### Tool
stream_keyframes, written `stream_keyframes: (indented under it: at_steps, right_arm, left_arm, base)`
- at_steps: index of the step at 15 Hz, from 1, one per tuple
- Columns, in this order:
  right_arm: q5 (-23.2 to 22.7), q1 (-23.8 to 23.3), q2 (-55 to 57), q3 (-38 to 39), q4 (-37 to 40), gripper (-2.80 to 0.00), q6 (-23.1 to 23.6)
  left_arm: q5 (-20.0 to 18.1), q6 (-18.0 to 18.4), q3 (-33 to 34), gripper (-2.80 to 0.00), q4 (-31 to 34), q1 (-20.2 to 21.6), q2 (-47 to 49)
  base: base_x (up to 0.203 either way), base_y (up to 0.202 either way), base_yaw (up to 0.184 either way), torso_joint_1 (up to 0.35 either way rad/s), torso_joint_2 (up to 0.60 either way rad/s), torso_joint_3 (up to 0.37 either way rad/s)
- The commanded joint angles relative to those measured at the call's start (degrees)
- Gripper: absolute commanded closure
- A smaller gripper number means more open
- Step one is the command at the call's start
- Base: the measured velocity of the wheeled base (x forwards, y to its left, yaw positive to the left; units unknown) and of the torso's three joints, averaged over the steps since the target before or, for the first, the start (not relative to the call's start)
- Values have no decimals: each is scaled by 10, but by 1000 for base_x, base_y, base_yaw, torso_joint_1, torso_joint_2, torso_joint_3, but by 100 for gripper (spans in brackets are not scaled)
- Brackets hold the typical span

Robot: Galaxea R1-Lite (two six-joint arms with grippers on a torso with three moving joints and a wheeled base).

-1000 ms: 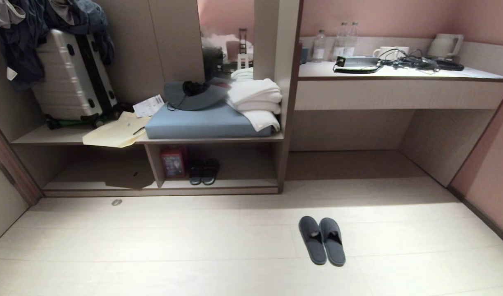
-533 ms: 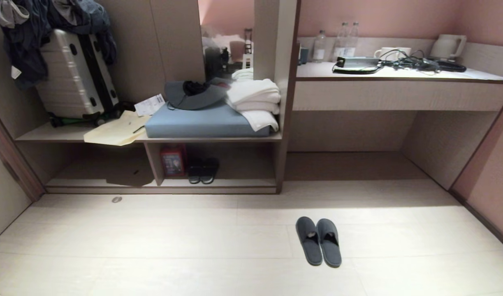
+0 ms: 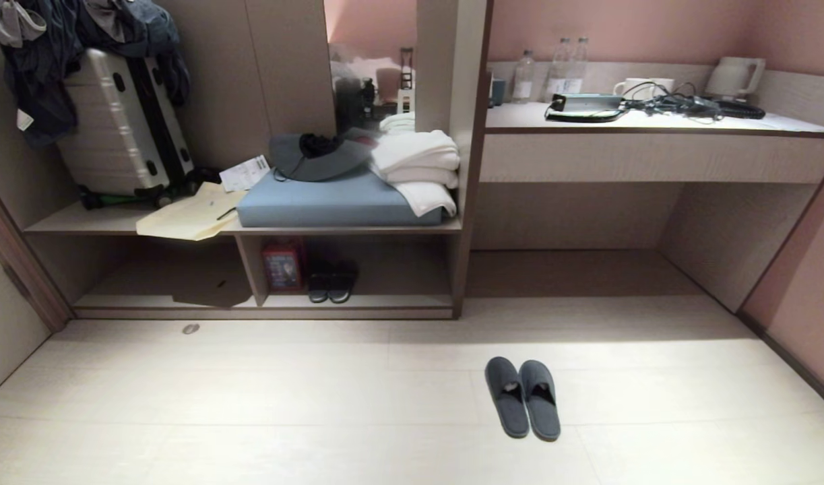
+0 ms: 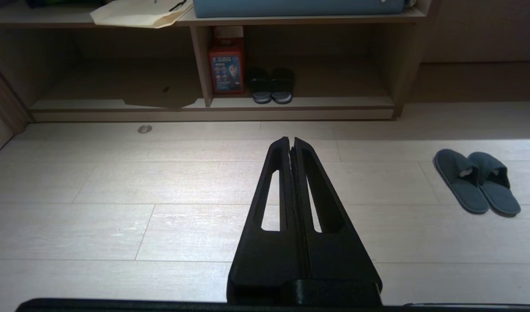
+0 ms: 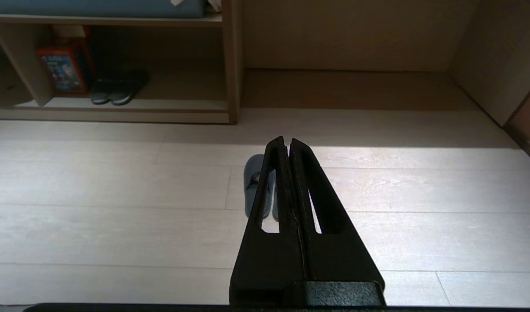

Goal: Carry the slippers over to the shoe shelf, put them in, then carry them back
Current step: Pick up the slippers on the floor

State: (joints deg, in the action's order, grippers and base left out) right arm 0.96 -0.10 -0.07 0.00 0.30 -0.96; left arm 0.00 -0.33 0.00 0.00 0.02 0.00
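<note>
The slippers (image 3: 523,397), a flat dark grey pair, lie side by side on the pale floor, toes toward the furniture, to the right of the shoe shelf (image 3: 385,301). The shoe shelf is the low open compartment under the bench. Neither arm shows in the head view. In the left wrist view my left gripper (image 4: 291,141) is shut and empty above bare floor, with the slippers (image 4: 477,182) off to its side. My right gripper (image 5: 288,141) is also shut and empty, and the slippers (image 5: 252,182) lie on the floor beyond it, partly hidden behind its fingers.
A chunkier black pair (image 3: 333,281) and a red box (image 3: 283,266) stand in the shelf's left part. Above are a blue cushion (image 3: 337,199), white towels (image 3: 418,162) and a suitcase (image 3: 118,124). A desk counter (image 3: 654,155) carries bottles, cables and a kettle. A wall (image 3: 802,283) closes the right.
The whole head view has shifted slightly, so the camera moved. The slippers stay where they lay on the floor.
</note>
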Motion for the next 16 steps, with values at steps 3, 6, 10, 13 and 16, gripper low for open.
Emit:
stream_keyframes:
  at_steps: [3,6,10,13,16]
  right_arm:
    - [0,1,0,0,0,0,0]
    - [0,0,0,0,0,0,0]
    - [0,0,0,0,0,0,0]
    - [0,0,0,0,0,0,0]
    - [0,0,0,0,0,0,0]
  left_arm:
    - [0,0,0,0,0,0,0]
    - [0,0,0,0,0,1,0]
    - [0,0,0,0,0,0,0]
    - [0,0,0,0,0,1,0]
    - [0,1,0,0,0,0,0]
  base:
    - [187,0,-1,3,1,1]
    - [195,0,-1,2,2,2]
    - [195,0,0,5,2,4]
    - [198,0,-1,1,2,0]
    - [177,0,-3,2,4,1]
